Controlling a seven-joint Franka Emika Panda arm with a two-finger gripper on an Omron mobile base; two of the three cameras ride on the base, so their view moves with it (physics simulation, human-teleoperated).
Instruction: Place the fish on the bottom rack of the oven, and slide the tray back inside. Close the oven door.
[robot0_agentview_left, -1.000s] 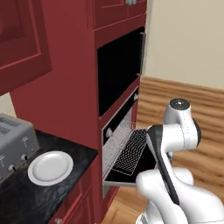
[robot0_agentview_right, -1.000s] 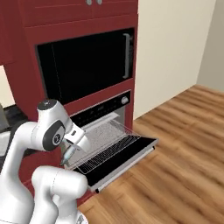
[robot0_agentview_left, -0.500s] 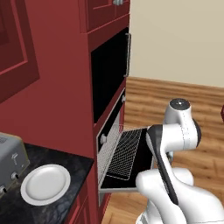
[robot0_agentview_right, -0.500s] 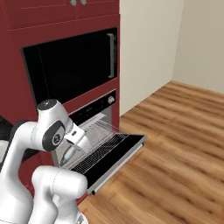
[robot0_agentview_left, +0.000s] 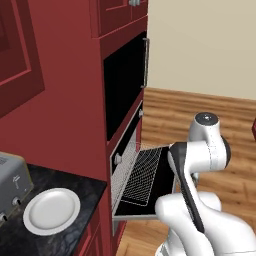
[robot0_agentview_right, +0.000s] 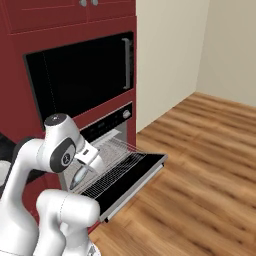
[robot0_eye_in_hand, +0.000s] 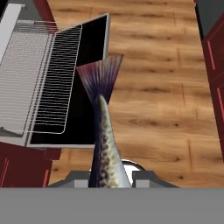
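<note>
My gripper is shut on the fish, a slim dark speckled body whose purple-grey tail fin points away from the hand. Beyond the tail, the oven door lies folded down flat, black face up. The silver wire bottom rack is pulled out over it. From the base views the rack sticks out of the oven above the open door, with my arm held in front of it. The fish hangs over the wooden floor beside the door, apart from the rack.
A white plate and a silver toaster sit on the black counter left of the oven. Above the oven is a black-fronted unit with a vertical bar handle. Wooden floor stretches to the right.
The base has moved, so both base views have shifted: the oven sits further left and the toaster has slid toward the left edge. The arm holds the same pose.
</note>
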